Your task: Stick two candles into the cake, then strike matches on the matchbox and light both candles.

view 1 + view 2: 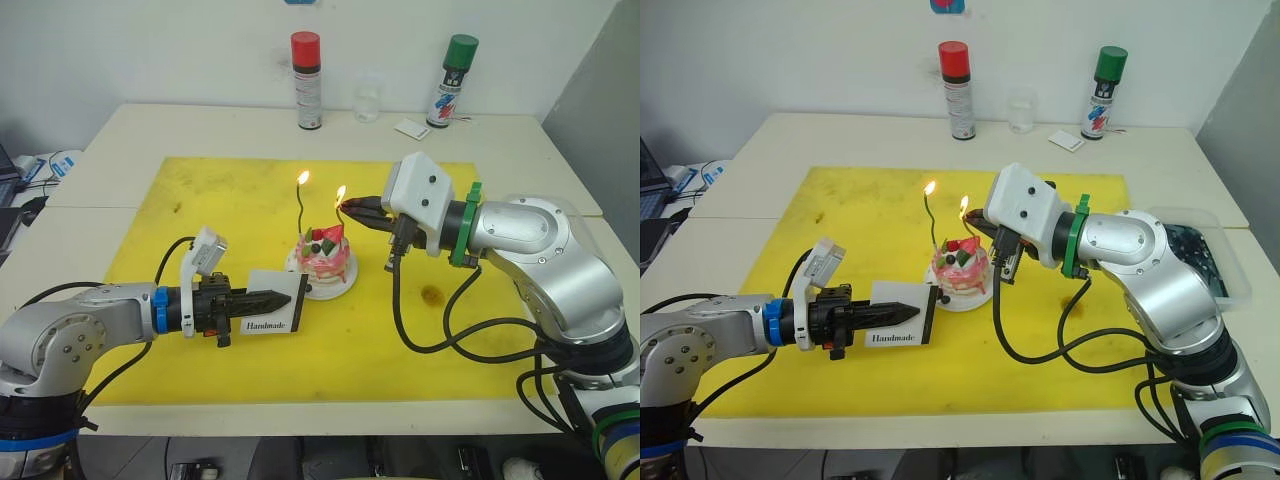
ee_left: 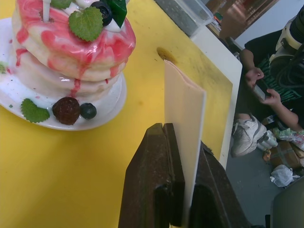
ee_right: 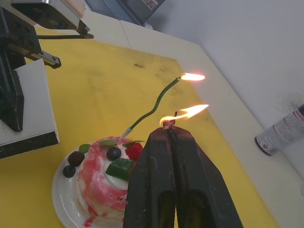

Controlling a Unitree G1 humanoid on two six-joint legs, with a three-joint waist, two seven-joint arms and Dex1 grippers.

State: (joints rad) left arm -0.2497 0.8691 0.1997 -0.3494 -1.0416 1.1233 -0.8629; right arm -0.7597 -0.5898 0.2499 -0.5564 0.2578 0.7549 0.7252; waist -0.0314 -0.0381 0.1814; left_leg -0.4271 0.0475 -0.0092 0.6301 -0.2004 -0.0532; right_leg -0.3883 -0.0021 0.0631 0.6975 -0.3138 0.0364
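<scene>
Right gripper (image 1: 362,211), shut on a burning match (image 3: 172,121), hovers at the cake's (image 1: 323,259) 2 o'clock; green candle (image 1: 300,207) lit. Hold that flame steady at the second wick. Left gripper (image 1: 270,297) pinches the matchbox (image 1: 277,303) at 7.

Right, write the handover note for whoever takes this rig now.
Left end effector: shut on the matchbox, held on edge just beside the cake.
Right end effector: shut on a burning match, at the cake's top.
Done: the green candle stands in the cake, lit.
Left: the other flame sits at the match's tip; I cannot tell whether the second candle has caught. Probably check that first, then deal with the match.
</scene>
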